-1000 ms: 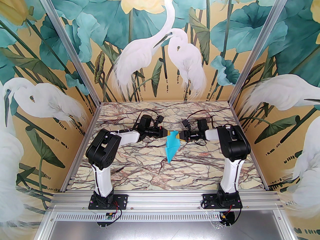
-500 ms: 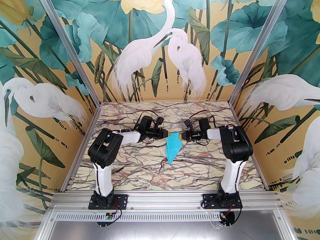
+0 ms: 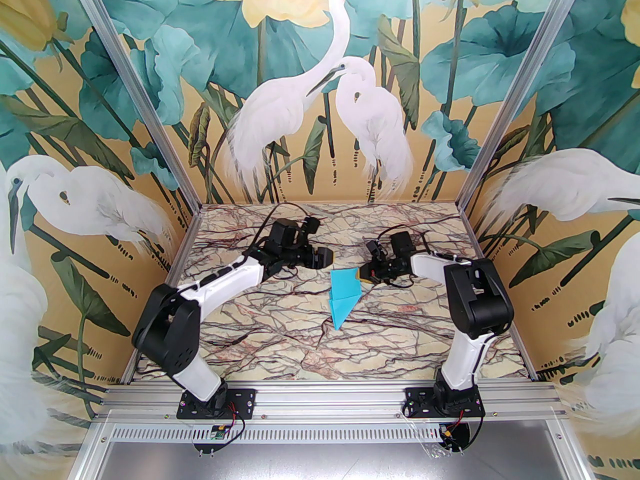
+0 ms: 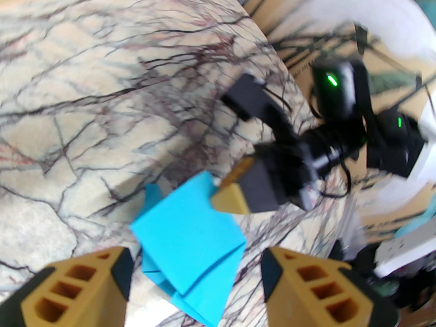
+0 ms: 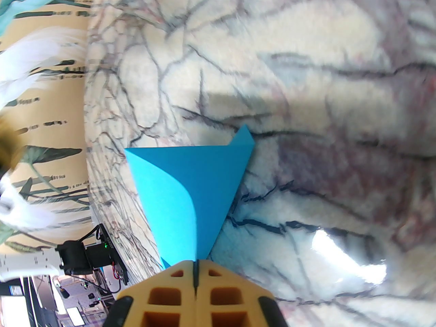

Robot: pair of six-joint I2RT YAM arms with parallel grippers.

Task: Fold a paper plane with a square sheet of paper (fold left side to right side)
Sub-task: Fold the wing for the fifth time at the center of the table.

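Observation:
The square sheet of paper is folded into a slim turquoise paper plane [image 3: 343,298] that lies mid-table with its point toward the near edge. My right gripper [image 3: 364,274] is shut on its far right corner. In the right wrist view the yellow fingers [image 5: 196,267] pinch the paper [image 5: 204,172], which fans out ahead of them. My left gripper [image 3: 325,258] stands open just left of the plane's far end, apart from it. In the left wrist view its fingers [image 4: 196,267] straddle empty air above the paper [image 4: 187,237], and the right gripper's fingertips [image 4: 231,199] clamp the far corner.
The marble tabletop [image 3: 280,328] stretches around the plane. Painted walls with aluminium posts [image 3: 150,118] enclose three sides. Both arm bases sit on the aluminium rail [image 3: 330,398] at the near edge. Black cables trail behind each wrist.
The left gripper opened, let go of the paper and drew back to the left, its elbow swinging low and left. The right gripper closed on the paper's far right corner.

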